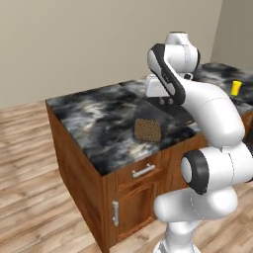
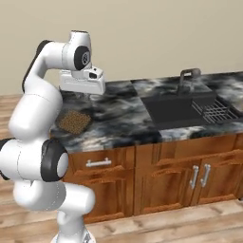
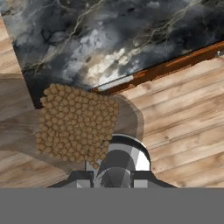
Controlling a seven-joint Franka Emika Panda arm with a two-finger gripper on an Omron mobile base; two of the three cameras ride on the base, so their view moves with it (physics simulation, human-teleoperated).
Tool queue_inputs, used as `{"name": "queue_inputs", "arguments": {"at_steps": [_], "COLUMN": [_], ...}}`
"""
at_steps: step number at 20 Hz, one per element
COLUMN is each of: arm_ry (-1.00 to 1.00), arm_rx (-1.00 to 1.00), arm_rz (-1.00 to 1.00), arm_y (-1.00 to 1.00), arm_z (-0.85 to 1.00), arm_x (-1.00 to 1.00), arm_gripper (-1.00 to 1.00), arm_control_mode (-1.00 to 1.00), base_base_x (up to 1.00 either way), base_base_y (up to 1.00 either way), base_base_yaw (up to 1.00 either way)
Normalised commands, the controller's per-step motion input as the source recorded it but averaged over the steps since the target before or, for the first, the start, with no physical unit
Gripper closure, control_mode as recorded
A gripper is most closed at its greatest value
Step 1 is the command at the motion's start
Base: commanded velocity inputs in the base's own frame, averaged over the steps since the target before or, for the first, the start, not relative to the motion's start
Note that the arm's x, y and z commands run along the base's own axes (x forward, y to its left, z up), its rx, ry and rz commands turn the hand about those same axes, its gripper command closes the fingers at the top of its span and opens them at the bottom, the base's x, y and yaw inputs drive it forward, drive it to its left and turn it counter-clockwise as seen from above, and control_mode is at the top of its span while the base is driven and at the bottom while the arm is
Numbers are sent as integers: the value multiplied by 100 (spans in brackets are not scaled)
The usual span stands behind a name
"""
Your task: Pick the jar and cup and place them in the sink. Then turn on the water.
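Note:
The jar, brown and grainy with a dark glassy upper part, hangs just under my hand over the left part of the counter, near its front edge. My gripper is shut on the glassy top. In the hand view the jar looms close, overlapping the counter edge and the floor below. From the left base the jar shows as a brown patch beside my arm. The yellow cup stands far off on the counter at the right. The black sink lies to the right of the jar. No water is in view.
A dark faucet rises behind the basin and a grey wire rack lies across its right part. The marbled counter stretches between jar and sink. Wooden cabinet fronts with metal handles face the wood floor.

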Motion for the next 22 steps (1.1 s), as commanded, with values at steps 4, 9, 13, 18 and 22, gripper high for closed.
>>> {"name": "queue_inputs", "arguments": {"at_steps": [4,9,13,18,22], "arm_ry": [0,0,0,0,0], "arm_rx": [0,0,0,0,0], "arm_rz": [0,0,0,0,0], "arm_y": [0,0,0,0,0], "arm_z": [0,0,0,0,0], "arm_x": [0,0,0,0,0], "arm_gripper": [100,100,100,100,100], "arm_control_mode": [100,100,100,100,100], "base_base_x": [13,10,0,0,0], "base_base_y": [-71,-71,-66,-70,-73], "base_base_yaw": [43,42,39,34,21]}}
